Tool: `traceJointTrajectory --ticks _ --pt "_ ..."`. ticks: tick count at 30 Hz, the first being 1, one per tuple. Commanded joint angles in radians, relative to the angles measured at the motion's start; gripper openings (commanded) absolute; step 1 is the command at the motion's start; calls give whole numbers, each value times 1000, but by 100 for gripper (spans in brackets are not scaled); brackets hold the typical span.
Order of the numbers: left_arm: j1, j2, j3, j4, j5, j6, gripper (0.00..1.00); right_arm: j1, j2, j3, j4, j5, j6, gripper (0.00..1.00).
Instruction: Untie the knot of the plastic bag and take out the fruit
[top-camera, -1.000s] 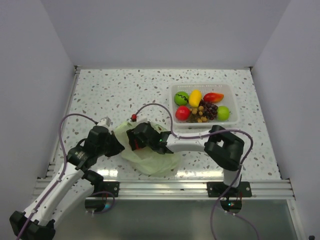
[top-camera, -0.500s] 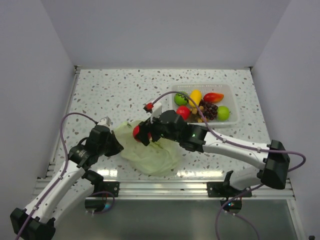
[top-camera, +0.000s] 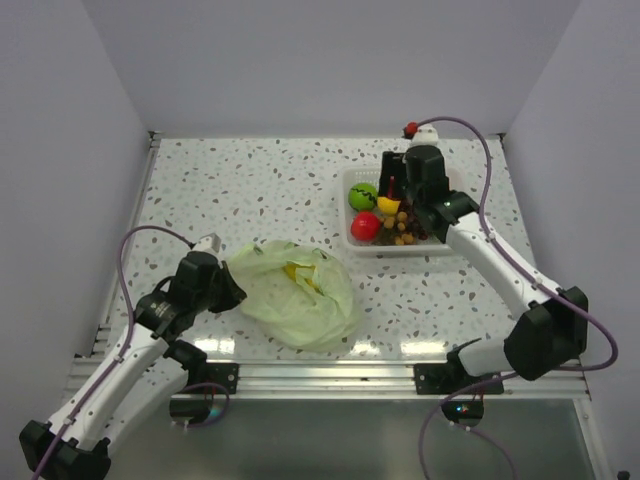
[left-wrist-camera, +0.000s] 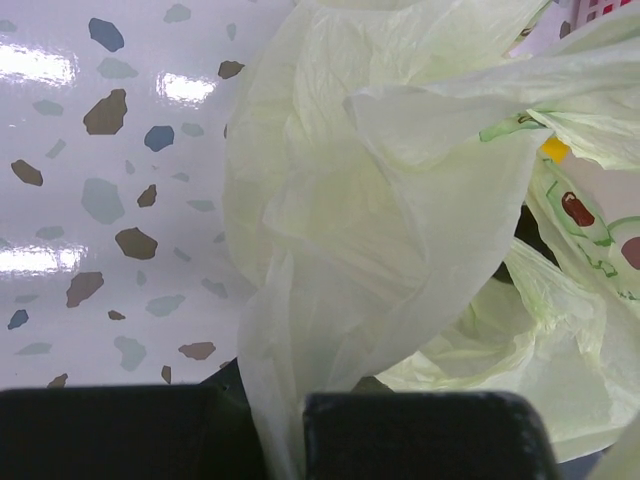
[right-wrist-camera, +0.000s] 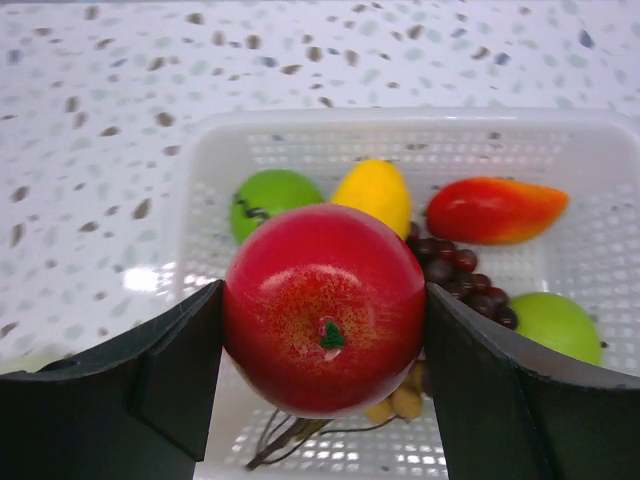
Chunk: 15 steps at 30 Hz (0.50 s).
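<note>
your left arm (top-camera: 120, 370) rises from the near left corner of the tabletop (top-camera: 240, 190) and leans forward and to the right, elbow low, wrist level with the bag. the left gripper (top-camera: 226, 286) is pressed together on a fold of the pale green bag (top-camera: 300, 305) at its left edge. in the wrist view the plastic runs down between the two dark fingers (left-wrist-camera: 410, 435). the bag lies slumped close to the near edge, left of centre, and a yellow fruit (top-camera: 300, 272) shows inside it. the knot cannot be told among the folds.

your right arm (top-camera: 500, 265) starts at the near edge right of centre, bends at an elbow by the near right corner, then stretches its forearm forward and to the left. the right gripper (right-wrist-camera: 325, 325) hangs above the white basket (right-wrist-camera: 400, 122), fingers spread wide and clamped on a round red apple (right-wrist-camera: 325, 290). in the basket below lie a green striped ball (right-wrist-camera: 270, 200), a yellow piece (right-wrist-camera: 375, 195), a red-orange piece (right-wrist-camera: 495, 208), a dark grape bunch (right-wrist-camera: 460, 275) and a lime green apple (right-wrist-camera: 555, 325).
</note>
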Motion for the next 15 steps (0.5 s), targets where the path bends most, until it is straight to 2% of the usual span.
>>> traceJointTrajectory --ticks 1,3,4,7,8,9,15 --pt "4 -15 36 12 14 26 0 -140 79 36 -5 18 34 26" --pt "4 -20 36 10 10 26 0 -183 146 65 -4 6 48 33" --pt "4 -24 36 10 8 23 0 -212 175 104 -13 4 49 50" --pt "4 -26 28 17 14 20 0 -235 255 181 -66 24 54 79" --pt "4 -24 25 20 17 20 0 -237 278 198 -100 29 49 94" --pt "4 -24 24 24 17 20 0 -237 277 209 -111 24 46 99" --pt "4 -11 34 24 31 33 0 -191 162 162 -109 -82 -19 99"
